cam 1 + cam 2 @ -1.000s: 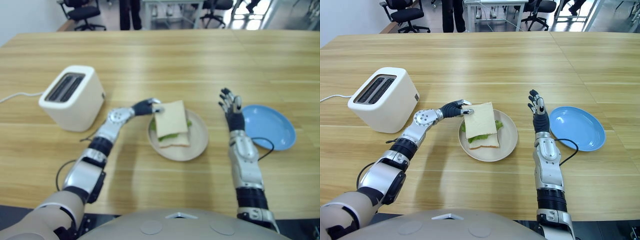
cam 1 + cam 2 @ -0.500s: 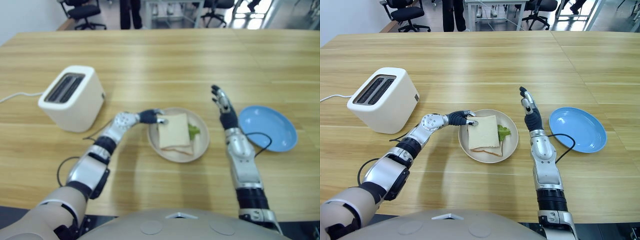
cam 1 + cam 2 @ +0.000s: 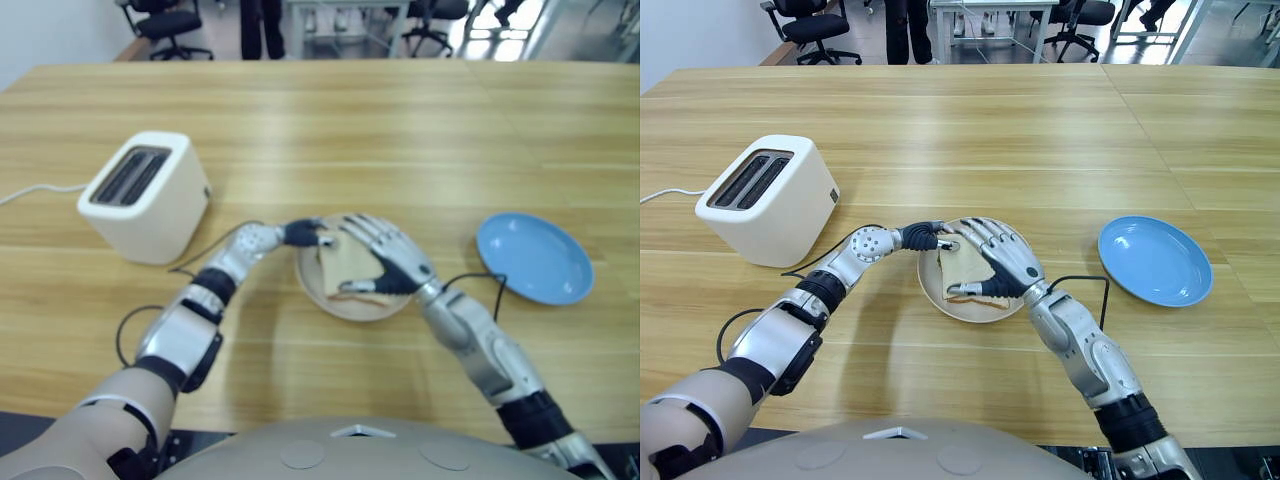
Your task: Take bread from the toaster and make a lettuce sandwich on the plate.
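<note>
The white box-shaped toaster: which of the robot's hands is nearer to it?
Left. The left hand is at the round beige plate, on its toaster side; the right hand hovers above the sandwich, farther away.

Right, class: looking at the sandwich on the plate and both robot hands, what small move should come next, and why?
Probably the left robot hand should let go of the top slice and draw back. That slice lies flat on the sandwich on the plate, and the right robot hand hovers spread over it, so it looks in place and the pinch at its corner seems no longer needed.
</note>
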Robot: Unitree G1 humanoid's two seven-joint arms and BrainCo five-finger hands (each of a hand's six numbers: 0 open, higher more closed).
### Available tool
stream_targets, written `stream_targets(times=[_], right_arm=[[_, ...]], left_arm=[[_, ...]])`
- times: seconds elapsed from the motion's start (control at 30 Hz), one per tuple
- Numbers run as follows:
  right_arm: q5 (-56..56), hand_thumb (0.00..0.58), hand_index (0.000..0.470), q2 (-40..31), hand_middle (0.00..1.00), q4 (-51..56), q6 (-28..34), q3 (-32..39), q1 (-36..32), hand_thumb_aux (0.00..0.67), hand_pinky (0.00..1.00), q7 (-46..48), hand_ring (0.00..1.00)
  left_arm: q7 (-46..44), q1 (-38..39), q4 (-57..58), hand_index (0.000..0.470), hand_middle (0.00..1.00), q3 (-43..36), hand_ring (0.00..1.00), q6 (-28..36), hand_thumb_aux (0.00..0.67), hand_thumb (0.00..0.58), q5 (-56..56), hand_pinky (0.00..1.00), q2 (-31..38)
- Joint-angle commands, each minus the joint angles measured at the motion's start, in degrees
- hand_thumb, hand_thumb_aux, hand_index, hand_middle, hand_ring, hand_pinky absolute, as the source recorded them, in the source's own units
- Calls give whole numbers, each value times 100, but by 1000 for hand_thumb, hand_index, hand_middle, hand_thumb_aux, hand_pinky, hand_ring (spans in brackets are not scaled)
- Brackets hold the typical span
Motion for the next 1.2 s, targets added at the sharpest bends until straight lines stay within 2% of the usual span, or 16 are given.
stream_targets(times=[0.03, 0.2, 0.43, 0.63, 0.67, 0.7, 0.73, 0.77, 0.87, 1.0, 1.1, 1.2], right_arm=[[-518, 0, 0, -157, 0, -100, 136, 251, 130, 0, 0, 167, 0], [-911, 0, 0, -224, 0, 740, 340, 696, -3, 0, 0, 366, 0], [-687, 0, 0, -178, 0, 1564, 673, 1209, 89, 0, 0, 1369, 0], [-365, 0, 0, -110, 0, 1615, 789, 1402, 173, 0, 0, 1753, 0], [-321, 0, 0, -101, 0, 1607, 790, 1418, 177, 0, 0, 1769, 0], [-289, 0, 0, -94, 0, 1609, 790, 1437, 177, 0, 0, 1785, 0], [-272, 0, 0, -91, 0, 1613, 793, 1453, 173, 0, 0, 1794, 0], [-254, 0, 0, -90, 0, 1607, 803, 1468, 171, 0, 0, 1802, 0], [-196, 0, 0, -76, 0, 1631, 835, 1521, 142, 0, 0, 1802, 0], [-173, 0, 0, -28, 0, 1742, 852, 1570, 28, 0, 0, 1782, 0], [-139, 0, 0, -19, 0, 1764, 859, 1569, -37, 0, 0, 1745, 0], [-8, 0, 0, -24, 0, 1649, 834, 1474, -69, 0, 0, 1637, 0]], left_arm=[[35, 128, 391, 460, 1000, -190, 1000, 157, 670, 580, 283, 1000, 33], [64, 136, 428, 460, 1000, -197, 1000, 138, 670, 580, 280, 1000, 42], [46, 122, 430, 460, 1000, -183, 1000, 92, 670, 580, 274, 1000, 65], [184, 94, 186, 460, 1000, 142, 1000, -143, 670, 580, -10, 1000, 119], [402, 48, 108, 289, 992, 271, 992, -208, 420, 500, -73, 992, 147], [746, -5, -12, 18, 408, 388, 408, -265, 26, 45, -67, 408, 222], [1087, -57, -127, 18, 408, 493, 408, -286, 26, 45, -34, 408, 315], [1391, -95, -246, 0, 0, 560, 0, -295, 0, 0, 35, 0, 425], [2429, -128, -783, 0, 0, 694, 0, -206, 0, 0, 435, 0, 886], [3351, 67, -1670, 0, 0, 883, 0, -19, 0, 0, 827, 0, 1338], [3595, 354, -2330, 0, 0, 1085, 0, 119, 0, 0, 858, 0, 1514], [3188, 706, -2802, 0, 0, 1231, 0, 184, 0, 0, 474, 0, 1512]])
